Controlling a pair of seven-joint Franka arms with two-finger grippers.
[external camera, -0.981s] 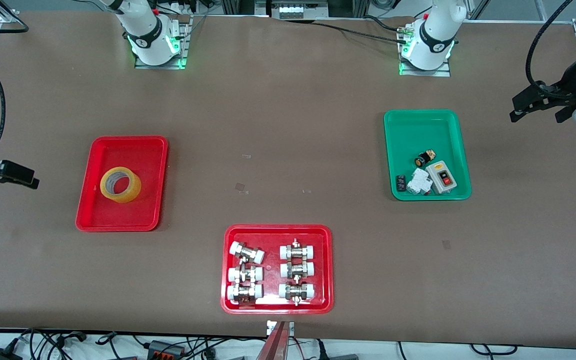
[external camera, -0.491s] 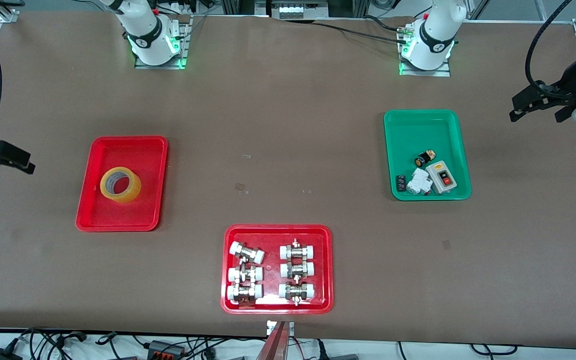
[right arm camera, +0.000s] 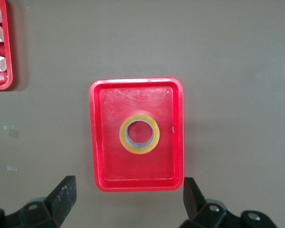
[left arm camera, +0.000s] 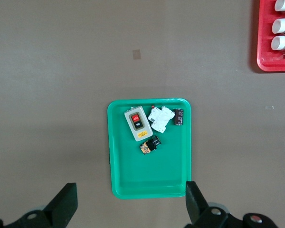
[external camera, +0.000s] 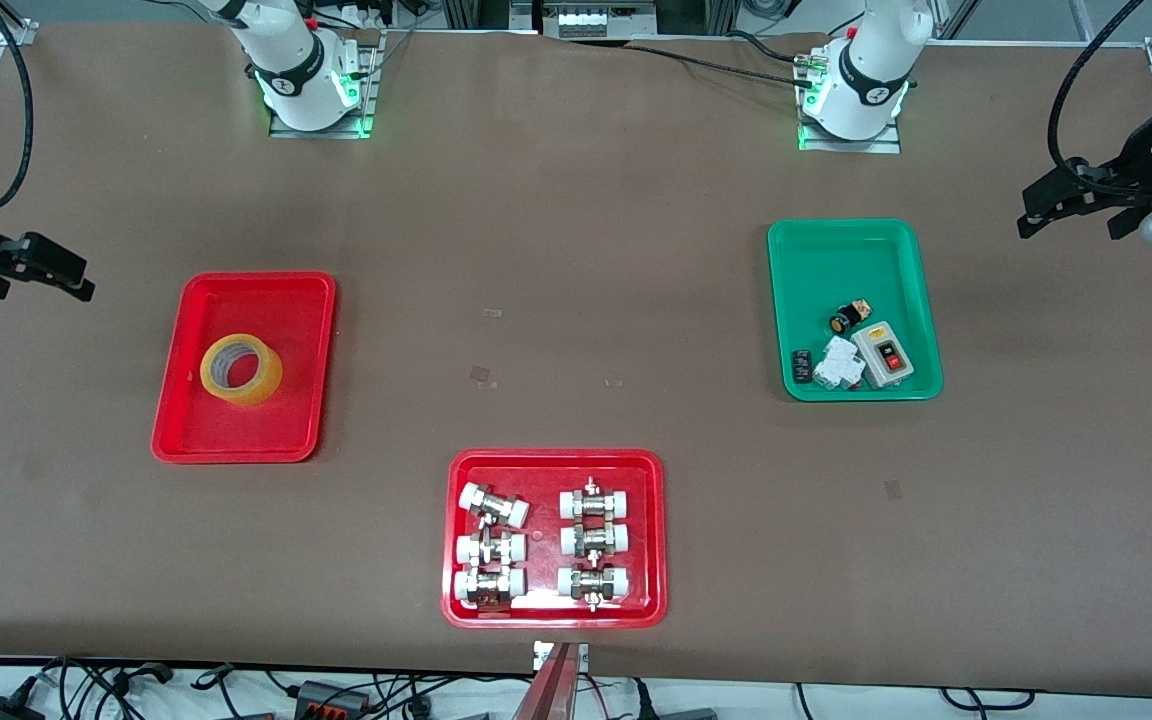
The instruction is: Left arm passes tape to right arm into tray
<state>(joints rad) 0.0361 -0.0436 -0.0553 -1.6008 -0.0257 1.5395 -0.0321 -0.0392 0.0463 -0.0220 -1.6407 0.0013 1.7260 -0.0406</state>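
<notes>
The tape (external camera: 241,369) lies flat in the middle of the red tray (external camera: 308,300), ring opening up, touched by neither arm. The right gripper (external camera: 54,273) hangs in the air at its own end of the table, beside the tray rather than over it, fingers (right arm camera: 61,194) spread wide and empty; in its wrist view the tape (right arm camera: 139,133) sits centred in the tray (right arm camera: 97,137). The left gripper (external camera: 1076,205) waits, likewise parted and holding nothing, just off the green tray (external camera: 796,250) of small switches (left arm camera: 137,123). A third tray of fittings (external camera: 488,545) sits well clear of both. By the look of it the delivery is done; what remains is judged a clean retreat, keeping the right gripper high and away from the tray rim.
</notes>
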